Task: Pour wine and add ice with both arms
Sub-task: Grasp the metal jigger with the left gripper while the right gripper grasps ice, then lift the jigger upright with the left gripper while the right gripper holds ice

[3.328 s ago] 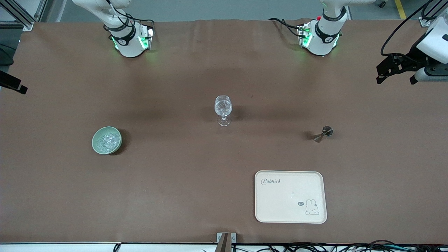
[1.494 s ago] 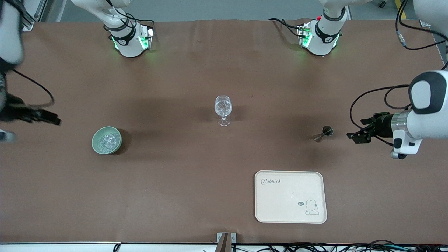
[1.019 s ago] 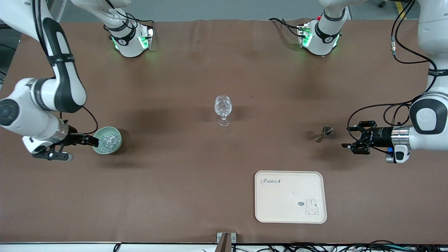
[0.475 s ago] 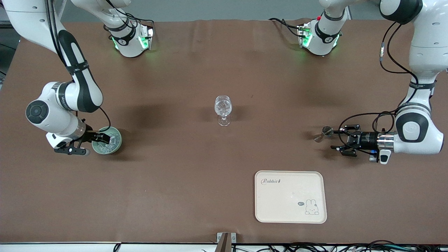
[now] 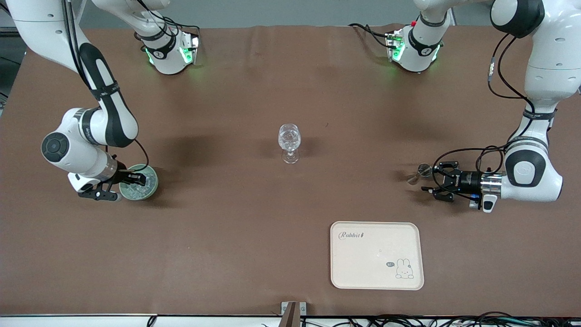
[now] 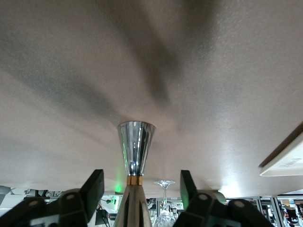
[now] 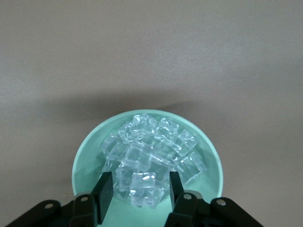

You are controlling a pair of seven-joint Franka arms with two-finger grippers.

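Tray (image 5: 376,272) sits nearest the front camera, untouched. Wine glass (image 5: 289,141) stands mid-table, well apart from both arms. Right gripper (image 5: 132,179) is over the green bowl (image 7: 90,156) at the right arm's end, jaws spread astride one cube of the ice (image 7: 142,188); slippery, it could squirt out on closing. Left gripper (image 5: 435,181), jaws open around the metal jigger (image 6: 136,146), could tip it if off-centre.
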